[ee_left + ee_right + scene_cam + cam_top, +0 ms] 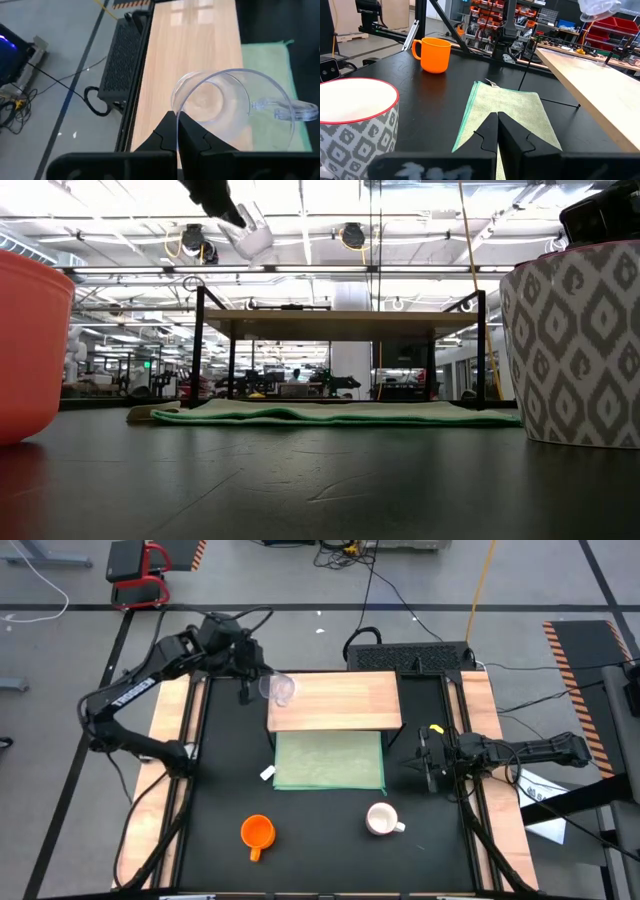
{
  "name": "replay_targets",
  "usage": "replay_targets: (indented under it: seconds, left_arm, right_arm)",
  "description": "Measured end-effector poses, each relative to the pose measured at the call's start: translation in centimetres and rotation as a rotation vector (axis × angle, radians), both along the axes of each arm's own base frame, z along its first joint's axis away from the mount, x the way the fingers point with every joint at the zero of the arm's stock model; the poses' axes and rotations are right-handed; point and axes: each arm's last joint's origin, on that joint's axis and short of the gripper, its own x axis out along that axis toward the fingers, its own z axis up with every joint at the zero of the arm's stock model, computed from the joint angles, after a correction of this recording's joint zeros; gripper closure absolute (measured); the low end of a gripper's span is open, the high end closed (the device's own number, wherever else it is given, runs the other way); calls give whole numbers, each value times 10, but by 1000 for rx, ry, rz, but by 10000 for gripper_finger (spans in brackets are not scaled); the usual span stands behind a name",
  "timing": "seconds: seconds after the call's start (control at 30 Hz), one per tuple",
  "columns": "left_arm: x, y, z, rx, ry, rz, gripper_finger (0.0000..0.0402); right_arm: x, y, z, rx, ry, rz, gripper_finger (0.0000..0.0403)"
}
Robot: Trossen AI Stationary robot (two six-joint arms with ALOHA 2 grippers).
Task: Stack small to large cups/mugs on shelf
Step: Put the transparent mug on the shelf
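So your left end effector (262, 680) grips the clear cup (282, 689) above the shelf (345, 700); orange mug (257, 832) and white mug (381, 819) remain; right end effector (428, 762) clenched, empty.

The cup (235, 100) in the black left hand (177, 131) is clear. The shelf (335, 700) is pale wood. The mat (328, 760) is green, the bench (320, 840) black. One mug (257, 832) is bright orange; the other mug (355, 127) is white with a grey diamond pattern and a red rim.
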Motion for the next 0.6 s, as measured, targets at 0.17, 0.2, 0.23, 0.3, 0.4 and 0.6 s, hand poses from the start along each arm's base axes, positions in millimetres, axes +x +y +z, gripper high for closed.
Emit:
replay_targets:
  seconds: [0.17,0.2,0.23,0.3,0.4,0.6]
  left_arm:
    - [10,12,-10,-38,97,-54,401]
    - [12,15,-11,-37,113,-60,401]
    - [14,17,-13,-40,128,-64,401]
    - [18,23,-14,-45,144,-77,401]
    - [25,27,-12,-66,177,-117,401]
    - [37,36,-3,-110,255,-152,401]
  right_arm:
    - [0,0,0,0,0,0,403]
    - [0,0,0,0,0,0,403]
    - [0,0,0,0,0,0,403]
    - [0,0,0,1,0,0,403]
    - [0,0,0,6,1,0,403]
    - [0,0,0,5,0,0,403]
